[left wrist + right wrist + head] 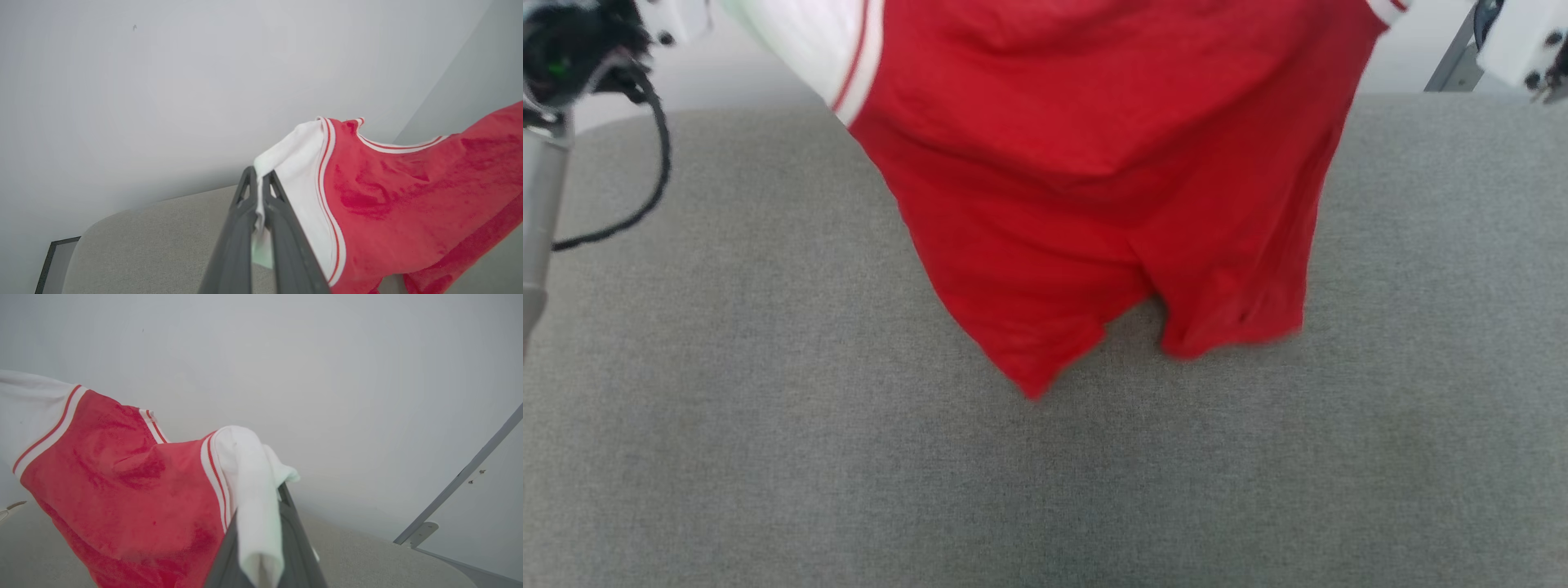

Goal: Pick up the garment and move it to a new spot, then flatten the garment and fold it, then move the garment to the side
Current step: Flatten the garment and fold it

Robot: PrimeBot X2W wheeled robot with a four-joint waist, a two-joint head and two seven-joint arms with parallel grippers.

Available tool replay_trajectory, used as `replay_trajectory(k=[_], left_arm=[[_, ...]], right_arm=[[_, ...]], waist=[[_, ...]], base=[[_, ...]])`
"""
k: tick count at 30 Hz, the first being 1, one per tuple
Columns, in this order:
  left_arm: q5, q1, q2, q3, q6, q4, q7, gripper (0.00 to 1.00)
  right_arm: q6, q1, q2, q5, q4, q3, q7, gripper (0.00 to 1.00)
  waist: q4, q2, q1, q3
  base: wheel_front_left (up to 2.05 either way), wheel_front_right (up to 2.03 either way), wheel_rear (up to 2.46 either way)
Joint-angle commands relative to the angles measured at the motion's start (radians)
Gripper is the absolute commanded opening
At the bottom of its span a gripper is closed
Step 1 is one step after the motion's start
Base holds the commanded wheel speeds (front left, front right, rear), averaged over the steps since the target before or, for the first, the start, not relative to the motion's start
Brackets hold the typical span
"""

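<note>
surface: grey woven-fabric pad (768,457) across the lower head view, rounded corner in the left wrist view.
wall: plain pale wall (163,81) behind the pad.
garment: red jersey (1094,163) held up off the pad by its two white sleeve panels and spread between the arms. Body hangs over mid-pad in two drooping lobes. Red-white striped trim shows at sleeve seams and neckline. Hem is blurred, so contact with the pad is unclear.
left gripper (259,174): fingers pressed together, pinching a white sleeve edge; cloth sticks out above the tips.
right gripper (267,506): fingers clamped on the other white sleeve, which drapes over and hides one finger.
cable: black loop (645,163) off the left wrist.
</note>
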Motion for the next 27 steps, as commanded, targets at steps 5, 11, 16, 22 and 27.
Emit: replay_trajectory(k=[5, 11, 16, 22, 27], left_arm=[[0.015, -0.049, 0.025, 0.010, 0.006, -0.041, 0.008, 0.00], [0.037, -0.096, 0.028, 0.011, 0.009, -0.060, -0.021, 0.00], [0.083, -0.161, 0.001, 0.016, 0.007, -0.005, -0.145, 0.00], [0.196, -0.319, -0.038, 0.014, -0.002, 0.113, -0.395, 0.00], [0.261, -0.439, -0.071, 0.017, 0.003, 0.194, -0.596, 0.00]], right_arm=[[0.000, -0.076, 0.022, 0.011, 0.012, 0.019, 0.014, 0.00], [0.000, -0.145, 0.032, -0.037, 0.048, 0.032, -0.030, 0.00], [0.000, -0.236, 0.059, -0.137, 0.157, 0.039, -0.168, 0.00], [0.000, -0.397, 0.115, -0.303, 0.335, 0.047, -0.424, 0.00], [0.000, -0.516, 0.137, -0.433, 0.443, 0.007, -0.662, 0.00]], waist=[[-0.004, 0.0000, 0.0000, -0.030], [-0.008, 0.0000, 0.0000, 0.010], [-0.013, 0.0000, 0.0000, 0.096], [-0.022, 0.0000, 0.0000, 0.222], [-0.016, 0.0000, 0.0000, 0.284]], base=[[0.00, 0.00, 0.00], [0.00, 0.00, 0.00], [0.00, 0.00, 0.00], [0.00, 0.00, 0.00], [0.00, 0.00, 0.00]])
